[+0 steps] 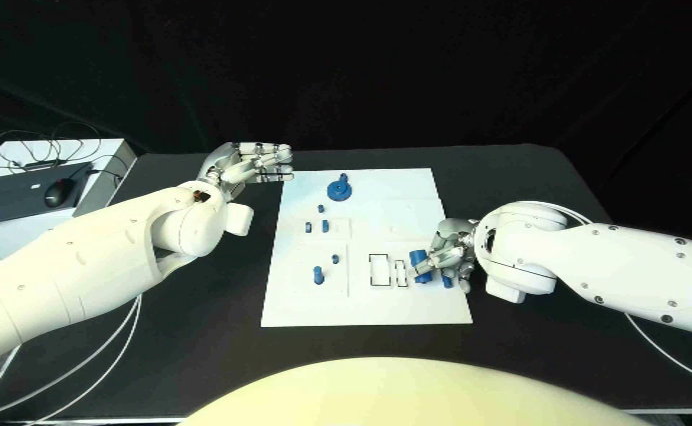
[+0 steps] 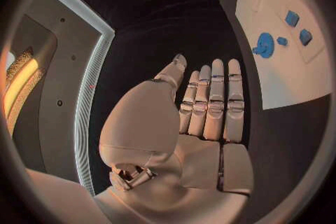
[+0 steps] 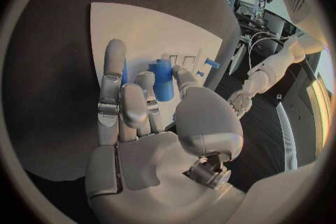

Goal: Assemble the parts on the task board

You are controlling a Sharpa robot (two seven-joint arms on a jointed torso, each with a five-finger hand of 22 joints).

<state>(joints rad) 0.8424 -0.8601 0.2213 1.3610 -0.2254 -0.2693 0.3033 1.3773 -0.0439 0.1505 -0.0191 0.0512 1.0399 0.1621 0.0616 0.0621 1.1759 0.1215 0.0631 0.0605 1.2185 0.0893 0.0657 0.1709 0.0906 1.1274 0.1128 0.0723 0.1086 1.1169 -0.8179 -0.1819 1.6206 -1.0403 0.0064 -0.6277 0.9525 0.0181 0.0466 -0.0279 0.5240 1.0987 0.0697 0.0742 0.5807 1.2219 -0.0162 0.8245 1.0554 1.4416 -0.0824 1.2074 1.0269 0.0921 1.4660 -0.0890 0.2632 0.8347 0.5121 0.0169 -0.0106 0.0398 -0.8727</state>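
Note:
The white task board (image 1: 368, 291) lies in the middle of the black table. My right hand (image 1: 450, 254) is over the board's right edge and pinches a blue cylindrical part (image 1: 423, 258) between thumb and fingers; the right wrist view shows this part (image 3: 163, 79) on its side in the grip above the board (image 3: 140, 28). Two outlined rectangular slots (image 1: 389, 269) lie just left of it. A round blue part (image 1: 340, 191) sits near the board's far edge. My left hand (image 1: 253, 164) hovers beside the board's far left corner, fingers straight (image 2: 210, 106), holding nothing.
Small blue parts lie on the board's left half (image 1: 320, 228) (image 1: 316, 272) (image 1: 336, 259). The left wrist view shows the round part (image 2: 264, 45) and small pieces (image 2: 292, 18) on the board (image 2: 280, 78). A grey box with cables and a mouse (image 1: 58, 191) stands at the far left.

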